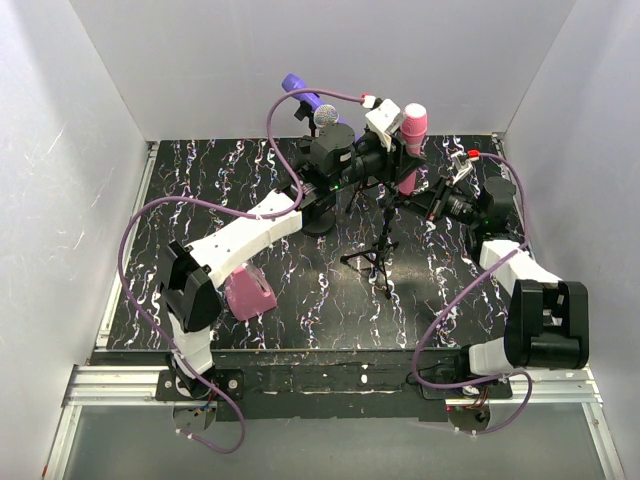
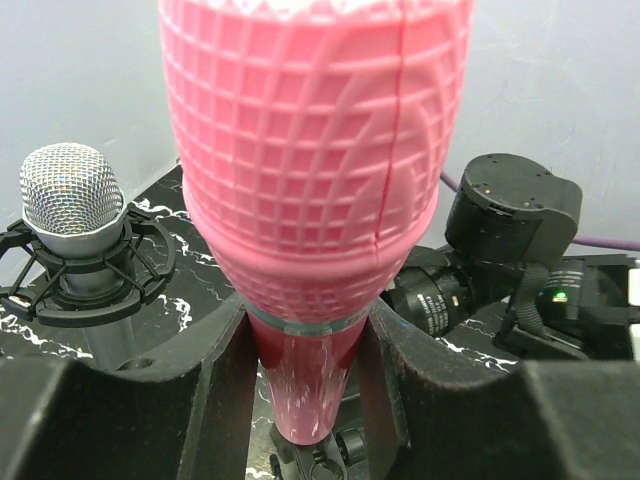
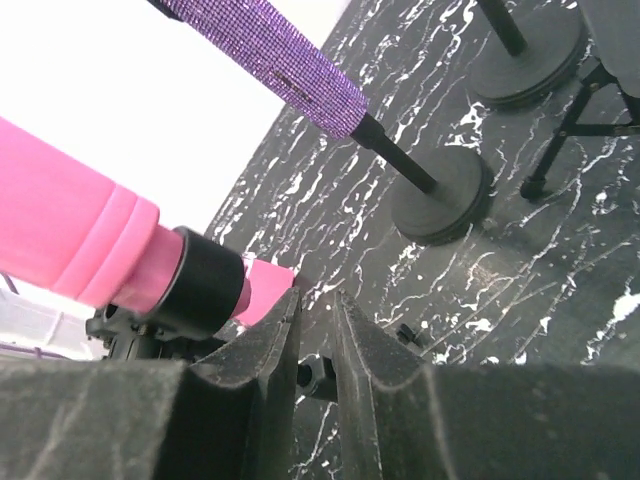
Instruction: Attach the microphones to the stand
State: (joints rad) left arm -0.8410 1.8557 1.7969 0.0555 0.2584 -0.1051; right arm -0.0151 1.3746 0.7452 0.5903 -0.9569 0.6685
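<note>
Nearest the arm bases, a squat pink wedge block [image 1: 248,293] sits on the black, white-veined table [image 1: 200,190]. Beyond it stands a thin black tripod stand [image 1: 378,255]. The left gripper [image 2: 305,350] clamps the pink microphone [image 2: 310,150] by its smooth neck, under the grid-ribbed head, holding it upright past the tripod. The right gripper [image 3: 315,310] has its jaws slightly apart just beside that microphone's lower end. Behind, the glittery purple microphone [image 1: 326,115] sits on a thin black rod. The plain purple microphone [image 1: 297,86] is farthest.
</note>
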